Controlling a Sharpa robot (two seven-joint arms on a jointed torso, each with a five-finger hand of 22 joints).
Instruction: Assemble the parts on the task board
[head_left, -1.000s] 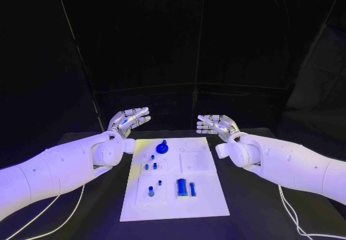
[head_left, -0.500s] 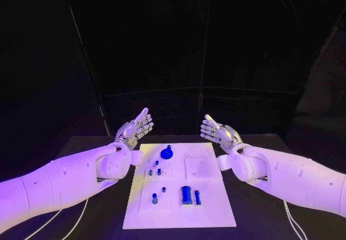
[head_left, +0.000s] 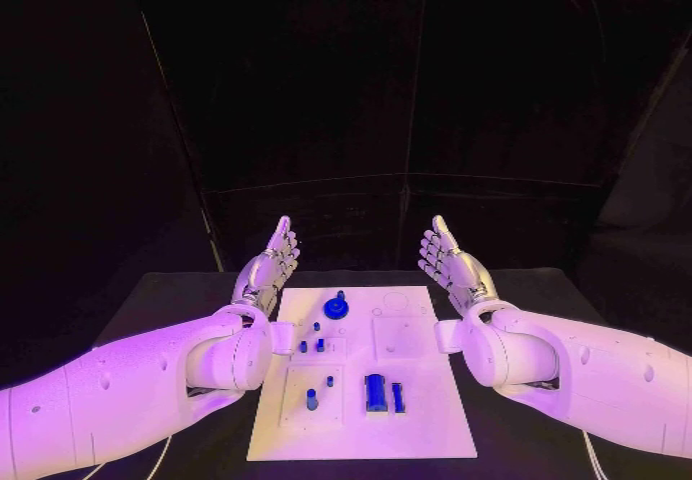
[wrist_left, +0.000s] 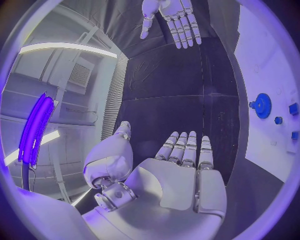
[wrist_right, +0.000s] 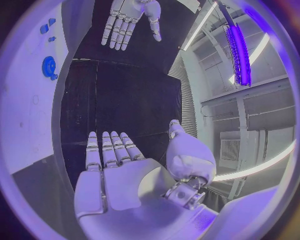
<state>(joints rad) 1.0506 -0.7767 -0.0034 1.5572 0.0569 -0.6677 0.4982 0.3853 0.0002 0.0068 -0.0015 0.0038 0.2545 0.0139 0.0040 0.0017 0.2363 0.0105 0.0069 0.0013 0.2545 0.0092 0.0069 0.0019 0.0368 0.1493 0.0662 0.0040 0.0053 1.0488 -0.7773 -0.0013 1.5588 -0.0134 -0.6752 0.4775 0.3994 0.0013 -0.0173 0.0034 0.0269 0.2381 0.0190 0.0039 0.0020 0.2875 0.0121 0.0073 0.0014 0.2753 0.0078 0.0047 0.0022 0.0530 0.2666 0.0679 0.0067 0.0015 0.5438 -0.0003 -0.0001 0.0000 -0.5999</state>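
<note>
Both hands turned palms inward since earlier: left hand, right hand flat, empty, flanking task board.

Small blue parts lie on the white task board.

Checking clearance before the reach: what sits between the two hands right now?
Head view: the far end of the task board with the round blue part lies between the left hand and right hand.

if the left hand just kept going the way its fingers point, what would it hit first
Probably nothing close. The left hand is open, its fingers aimed down and away from the robot, beside the task board, not over it. Beyond the fingertips lies bare black table, then dark backdrop; depth is unclear.
</note>
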